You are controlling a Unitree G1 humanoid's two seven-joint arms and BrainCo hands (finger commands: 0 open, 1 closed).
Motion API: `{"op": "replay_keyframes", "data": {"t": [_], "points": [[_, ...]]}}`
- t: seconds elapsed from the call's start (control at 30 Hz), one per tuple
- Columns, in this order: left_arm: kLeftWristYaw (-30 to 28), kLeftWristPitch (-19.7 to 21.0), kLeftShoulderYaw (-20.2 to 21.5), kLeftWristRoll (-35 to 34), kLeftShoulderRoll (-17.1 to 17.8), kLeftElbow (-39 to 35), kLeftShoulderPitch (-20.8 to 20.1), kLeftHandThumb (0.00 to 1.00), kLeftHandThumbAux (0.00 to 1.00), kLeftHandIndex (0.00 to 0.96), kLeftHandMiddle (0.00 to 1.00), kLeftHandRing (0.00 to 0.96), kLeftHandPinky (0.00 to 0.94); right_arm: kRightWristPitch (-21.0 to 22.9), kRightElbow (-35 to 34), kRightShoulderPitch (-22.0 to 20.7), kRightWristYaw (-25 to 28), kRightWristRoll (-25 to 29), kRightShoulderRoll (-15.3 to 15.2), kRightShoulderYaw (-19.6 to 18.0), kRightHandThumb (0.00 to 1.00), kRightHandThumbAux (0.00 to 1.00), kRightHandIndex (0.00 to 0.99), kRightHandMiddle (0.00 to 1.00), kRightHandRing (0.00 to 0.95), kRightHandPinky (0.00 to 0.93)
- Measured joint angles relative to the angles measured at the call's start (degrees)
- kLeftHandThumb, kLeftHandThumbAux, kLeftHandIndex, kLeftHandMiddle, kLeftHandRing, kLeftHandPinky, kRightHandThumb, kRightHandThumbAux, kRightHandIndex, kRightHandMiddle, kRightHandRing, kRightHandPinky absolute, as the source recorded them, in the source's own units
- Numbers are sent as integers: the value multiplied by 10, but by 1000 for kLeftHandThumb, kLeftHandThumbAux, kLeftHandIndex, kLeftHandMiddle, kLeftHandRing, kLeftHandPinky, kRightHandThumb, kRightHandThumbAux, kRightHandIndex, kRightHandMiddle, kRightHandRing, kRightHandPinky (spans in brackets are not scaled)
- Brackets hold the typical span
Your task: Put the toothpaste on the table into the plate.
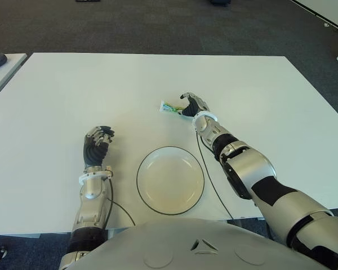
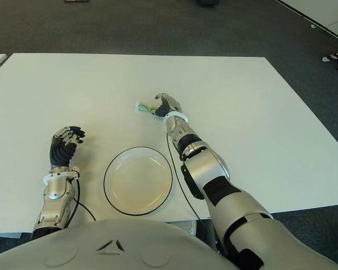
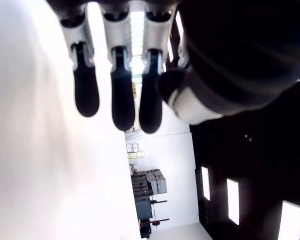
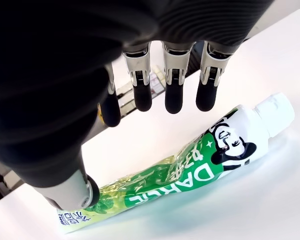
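Here the right hand (image 1: pixel 191 105) hovers open over the toothpaste (image 4: pixel 190 172) lying on the tabletop (image 1: pixel 259 95) above the plate (image 1: pixel 170 180) at lower centre — left hand (image 1: pixel 97 142) lower left, fingers loosely curled, empty.

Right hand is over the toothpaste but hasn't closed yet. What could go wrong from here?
The toothpaste tube lies flat on the table under the open right hand, so its fingers may push the tube away instead of getting under it. The tube looks soft and crinkled and could buckle or slip. The plate sits nearer the robot, so a loose grip might drop it short. The left hand shows left of the plate.
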Motion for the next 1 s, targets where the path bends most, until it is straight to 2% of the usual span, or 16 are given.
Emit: {"op": "replay_keyframes", "data": {"t": [0.27,0.5,0.7,0.8,1.0], "points": [[-2,0,1,-4,-2,-1,1,703,719,426,476,475,464,-4,-1,-1,-2,0,0,0,387,734,228,128,111,158],[-2,-1,1,-4,-2,-1,2,703,719,426,477,475,470,-5,-1,-7,11,-7,-4,8,336,750,251,151,127,160],[-2,-2,1,-1,-2,-1,2,701,719,426,483,481,474,-5,-1,-40,72,-32,-22,37,296,697,218,130,112,137],[-2,-2,1,-1,-2,-1,2,701,719,426,484,481,473,-6,-1,-59,101,-64,-34,70,283,659,179,114,100,139],[-2,-2,1,-2,-2,-1,2,702,719,426,487,483,474,-11,-2,-79,135,-114,-49,123,296,572,92,52,41,50]]}}
